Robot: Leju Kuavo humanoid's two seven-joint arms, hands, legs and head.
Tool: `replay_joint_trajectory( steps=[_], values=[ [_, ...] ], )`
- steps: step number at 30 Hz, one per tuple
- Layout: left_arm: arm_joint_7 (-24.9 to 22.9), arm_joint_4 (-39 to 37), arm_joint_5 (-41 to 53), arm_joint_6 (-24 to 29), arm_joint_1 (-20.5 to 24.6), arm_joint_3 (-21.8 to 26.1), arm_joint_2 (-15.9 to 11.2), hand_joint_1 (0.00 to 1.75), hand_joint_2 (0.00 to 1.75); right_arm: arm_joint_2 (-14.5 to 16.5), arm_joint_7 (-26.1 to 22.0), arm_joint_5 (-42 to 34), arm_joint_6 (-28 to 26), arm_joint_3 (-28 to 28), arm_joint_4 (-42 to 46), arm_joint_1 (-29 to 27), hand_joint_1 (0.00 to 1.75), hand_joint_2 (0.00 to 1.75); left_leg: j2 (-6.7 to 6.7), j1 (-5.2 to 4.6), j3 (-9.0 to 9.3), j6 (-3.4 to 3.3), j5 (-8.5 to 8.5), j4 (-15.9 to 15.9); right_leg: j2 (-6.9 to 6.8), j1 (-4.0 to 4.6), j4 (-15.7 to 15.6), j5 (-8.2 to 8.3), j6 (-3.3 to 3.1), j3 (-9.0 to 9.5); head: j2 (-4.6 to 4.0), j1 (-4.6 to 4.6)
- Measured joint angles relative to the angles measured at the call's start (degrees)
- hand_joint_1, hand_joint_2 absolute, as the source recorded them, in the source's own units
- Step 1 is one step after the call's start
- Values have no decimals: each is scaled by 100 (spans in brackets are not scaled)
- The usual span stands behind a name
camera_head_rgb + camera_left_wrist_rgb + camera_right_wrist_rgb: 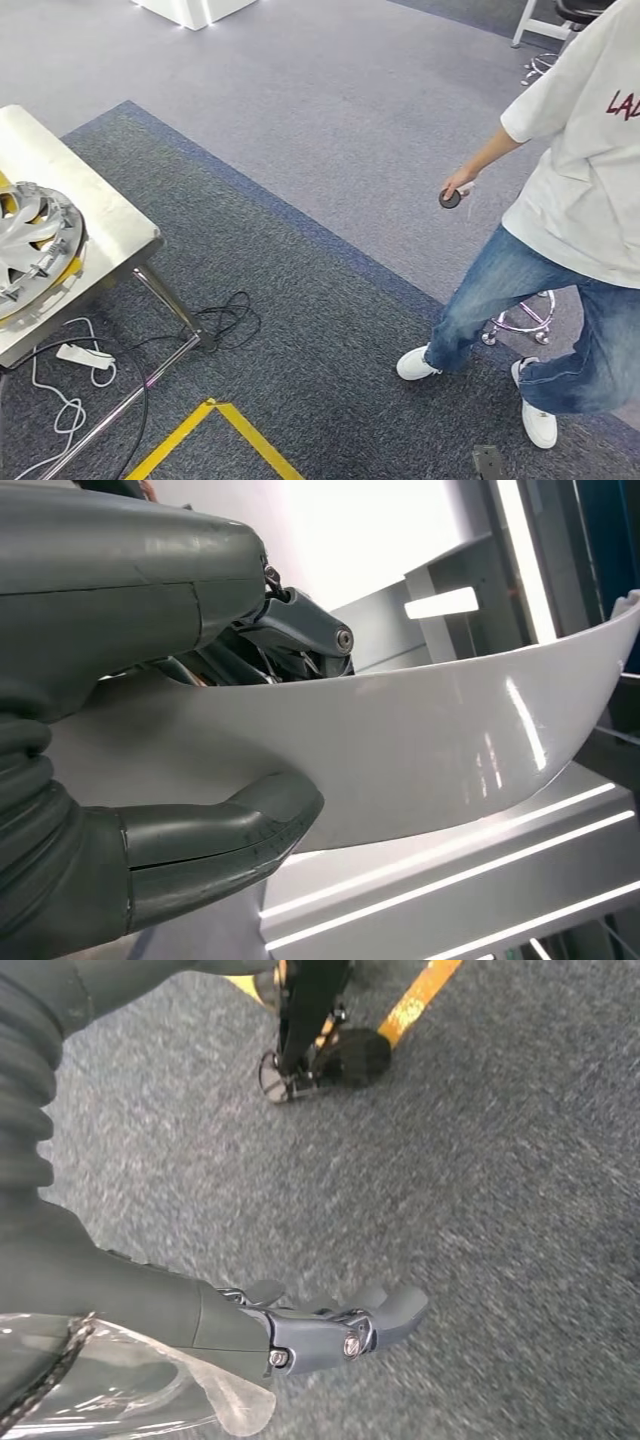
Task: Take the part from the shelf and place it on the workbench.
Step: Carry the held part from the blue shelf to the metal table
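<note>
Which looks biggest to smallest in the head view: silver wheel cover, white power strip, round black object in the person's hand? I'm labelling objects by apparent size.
1. Silver wheel cover, though cut off by the frame's edge.
2. White power strip.
3. Round black object in the person's hand.

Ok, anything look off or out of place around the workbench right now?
Loose cables and a white power strip lie on the carpet by the workbench legs, a possible trip hazard. A person stands close by. Nothing looks damaged.
</note>
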State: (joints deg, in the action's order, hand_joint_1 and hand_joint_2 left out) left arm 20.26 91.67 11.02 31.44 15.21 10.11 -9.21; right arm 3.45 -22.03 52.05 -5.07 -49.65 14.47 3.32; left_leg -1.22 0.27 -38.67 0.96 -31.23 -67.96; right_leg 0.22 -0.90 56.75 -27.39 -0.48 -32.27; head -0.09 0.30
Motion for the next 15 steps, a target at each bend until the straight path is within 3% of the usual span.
replay_joint_trajectory(
  steps=[2, 3, 5, 7, 9, 11, 13, 15],
  values=[
    [0, -6, 1, 3, -29, -2, 4, 175, 175, 0, 1, 2, 1, -3, 0, -15, 0, 175, 58, 26, -289, 35, -190, -609, -115, 5, 1, -17, -10, 9, 0, 0],
    [0, -9, 4, 4, -39, -3, 4, 175, 175, 0, 2, 4, 3, -4, 0, -19, 0, 175, 71, 34, -294, 43, -122, -616, -170, 5, 2, -26, -6, 17, 0, -1],
    [1, -11, 15, 6, -37, -3, 3, 175, 175, 1, 2, 10, 7, -5, 0, -18, 0, 175, 159, 39, 7, 37, 265, -2, -270, 5, 3, -53, 19, 55, 0, -2],
    [3, -13, 28, 9, -12, -5, 3, 175, 175, 2, 2, 16, 8, -5, 0, -11, 0, 175, 382, 0, 363, -7, 531, 729, -357, 37, 14, -92, 72, 88, 0, -4],
    [4, -15, 40, 16, 2, -6, 2, 175, 175, 2, 4, 20, 8, -5, 0, -8, 0, 175, 477, -41, 462, -75, 548, 989, -454, 74, 21, -126, 130, 101, 0, 2],
    [5, -16, 53, 26, -1, -5, -2, 175, 175, 2, 6, 26, 8, -5, 0, 0, 0, 175, 370, -36, 448, -152, 553, 1008, -530, 70, 28, -166, 187, 110, 0, 9],
    [11, -16, 74, 35, 10, -4, -4, 175, 175, 1, 5, 33, 9, -5, 0, 17, 0, 175, 273, -12, 465, -228, 566, 1027, -368, 50, 273, -341, 238, 4, 0, 26],
    [15, -17, 97, 39, 15, -4, 2, 175, 175, 4, 5, 39, 14, -5, -4, 19, 0, 175, 175, -4, 472, -279, 568, 1032, -124, 36, 1001, -685, 262, -360, 0, 49]
  ],
)
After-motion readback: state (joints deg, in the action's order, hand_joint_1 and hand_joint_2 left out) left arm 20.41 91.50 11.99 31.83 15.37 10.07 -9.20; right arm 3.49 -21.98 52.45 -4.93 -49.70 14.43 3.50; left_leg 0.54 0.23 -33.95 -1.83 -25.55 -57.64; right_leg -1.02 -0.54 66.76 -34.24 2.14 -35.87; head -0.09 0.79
